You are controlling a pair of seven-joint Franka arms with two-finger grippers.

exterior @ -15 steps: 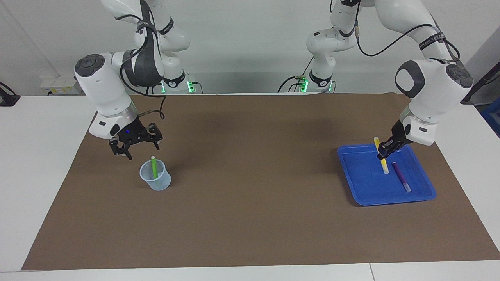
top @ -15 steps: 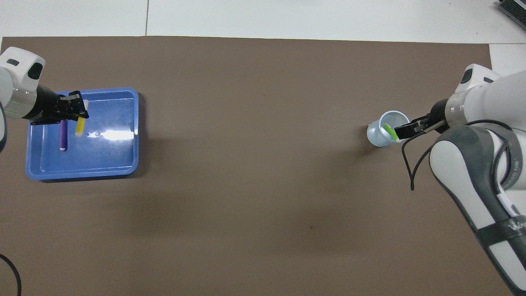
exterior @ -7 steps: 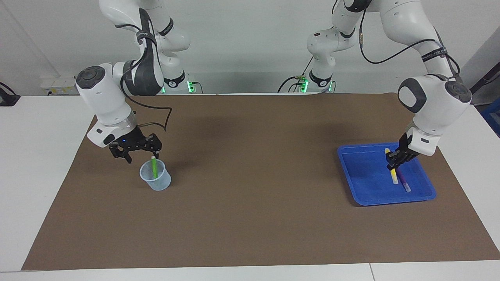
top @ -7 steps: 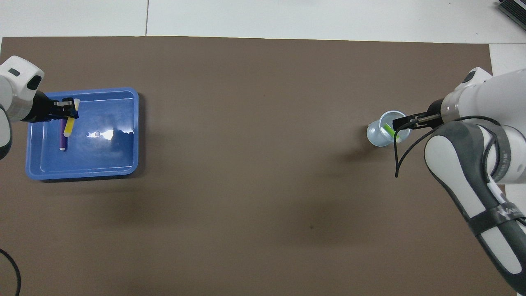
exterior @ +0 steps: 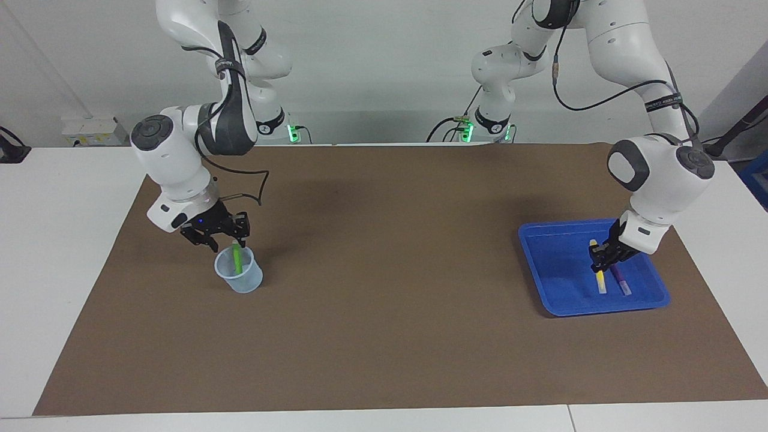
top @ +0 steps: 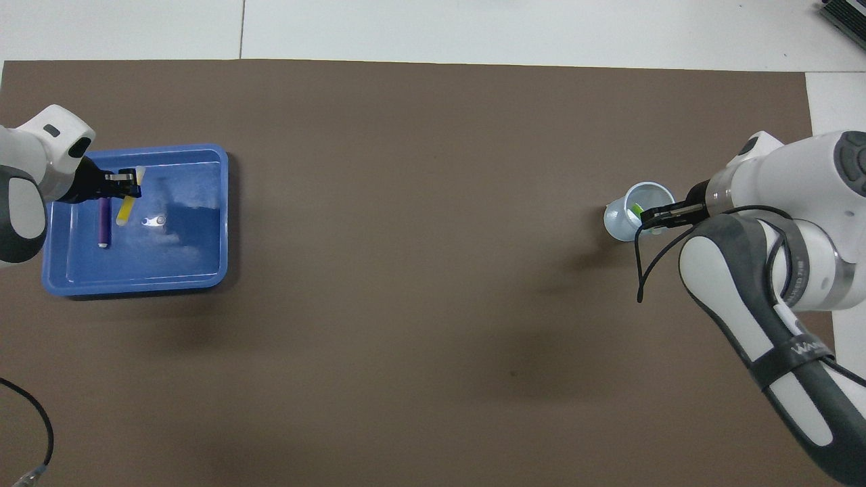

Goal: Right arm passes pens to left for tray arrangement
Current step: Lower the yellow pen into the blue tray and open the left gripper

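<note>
The blue tray [exterior: 555,267] [top: 169,260] lies toward the left arm's end of the table. On its floor rests the purple pen [exterior: 621,281] [top: 103,223]. My left gripper [exterior: 598,262] [top: 128,193] is low inside the tray, shut on the yellow pen [exterior: 600,281] [top: 124,213]. That pen slants down beside the purple one, its lower tip at the tray floor. The green pen [exterior: 238,259] [top: 636,215] stands tilted in a small translucent cup [exterior: 243,281] [top: 619,220] toward the right arm's end. My right gripper [exterior: 225,238] [top: 653,218] is down at this pen's top, just over the cup's rim.
A brown mat [exterior: 384,270] covers most of the white table. A loose black cable [exterior: 252,189] hangs from the right arm's wrist near the cup. Another black cable [top: 37,426] hangs from the left arm.
The right gripper came down from above the cup to the green pen's top. The left gripper lowered the yellow pen into the tray, closer to the purple pen.
</note>
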